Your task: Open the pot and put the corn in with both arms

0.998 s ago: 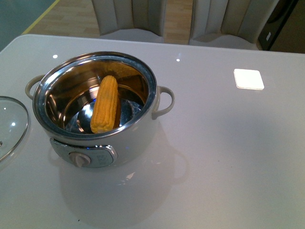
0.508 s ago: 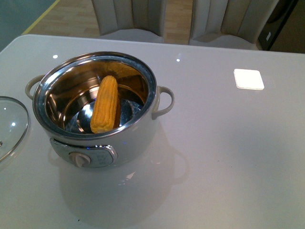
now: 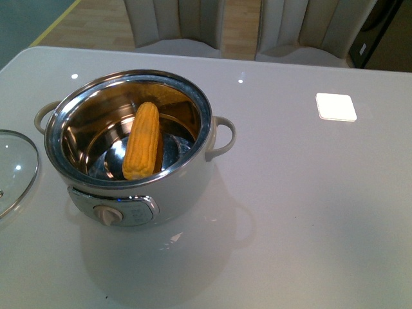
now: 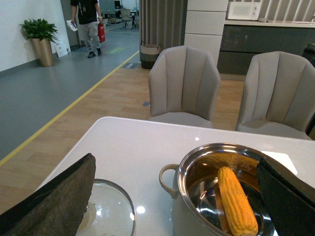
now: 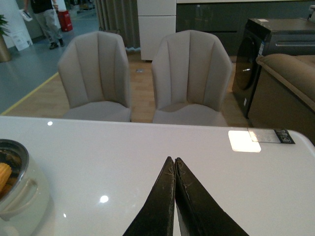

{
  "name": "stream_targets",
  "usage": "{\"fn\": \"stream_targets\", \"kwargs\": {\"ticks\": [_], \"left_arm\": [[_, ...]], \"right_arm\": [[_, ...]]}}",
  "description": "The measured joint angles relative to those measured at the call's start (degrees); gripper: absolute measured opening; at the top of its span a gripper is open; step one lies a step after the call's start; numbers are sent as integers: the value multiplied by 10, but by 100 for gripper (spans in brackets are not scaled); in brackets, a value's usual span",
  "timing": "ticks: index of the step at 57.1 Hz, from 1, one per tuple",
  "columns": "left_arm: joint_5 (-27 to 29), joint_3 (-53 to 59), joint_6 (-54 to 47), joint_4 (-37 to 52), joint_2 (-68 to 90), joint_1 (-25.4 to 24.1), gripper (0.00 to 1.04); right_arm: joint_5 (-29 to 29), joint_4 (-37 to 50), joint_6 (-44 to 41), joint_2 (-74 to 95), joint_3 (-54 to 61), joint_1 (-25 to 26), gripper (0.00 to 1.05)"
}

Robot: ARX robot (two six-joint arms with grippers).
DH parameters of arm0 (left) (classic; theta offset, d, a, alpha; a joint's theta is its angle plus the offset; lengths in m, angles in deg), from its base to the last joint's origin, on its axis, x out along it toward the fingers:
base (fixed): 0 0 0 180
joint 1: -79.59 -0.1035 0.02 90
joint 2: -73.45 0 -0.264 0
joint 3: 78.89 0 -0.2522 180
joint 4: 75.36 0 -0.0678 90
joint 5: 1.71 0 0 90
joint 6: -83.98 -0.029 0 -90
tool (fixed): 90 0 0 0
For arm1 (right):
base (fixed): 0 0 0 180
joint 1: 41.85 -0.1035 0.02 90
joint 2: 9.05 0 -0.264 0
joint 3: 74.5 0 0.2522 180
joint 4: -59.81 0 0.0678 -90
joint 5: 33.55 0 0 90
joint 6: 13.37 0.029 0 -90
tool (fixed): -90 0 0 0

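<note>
Already the corn (image 3: 141,141) leans inside the open pot (image 3: 132,151), lid (image 3: 14,168) set aside on the table, left gripper (image 4: 172,196) spread wide, right gripper (image 5: 174,196) pinched closed on nothing; only a stray arm sweep knocking the pot seems risky.

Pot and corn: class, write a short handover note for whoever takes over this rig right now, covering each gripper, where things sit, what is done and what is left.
Left gripper: open, empty, fingers spread wide.
Right gripper: shut, empty, over bare table.
The pot is open; its glass lid lies on the table beside it.
The corn leans inside the pot.
Done: lid off, corn in.
Left: nothing that the task names, as far as the views show.
</note>
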Motion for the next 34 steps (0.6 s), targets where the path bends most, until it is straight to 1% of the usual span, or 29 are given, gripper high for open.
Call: {"fn": "stream_targets", "kwargs": {"ticks": [12, 18, 34], "left_arm": [[0, 0, 0, 0, 0, 0, 98], [0, 0, 0, 0, 0, 0, 98], [0, 0, 0, 0, 0, 0, 98]], "right_arm": [[0, -32, 0, -44, 14, 0, 2], [0, -24, 0, -59, 23, 0, 2], [0, -75, 0, -112, 23, -1, 2]]}}
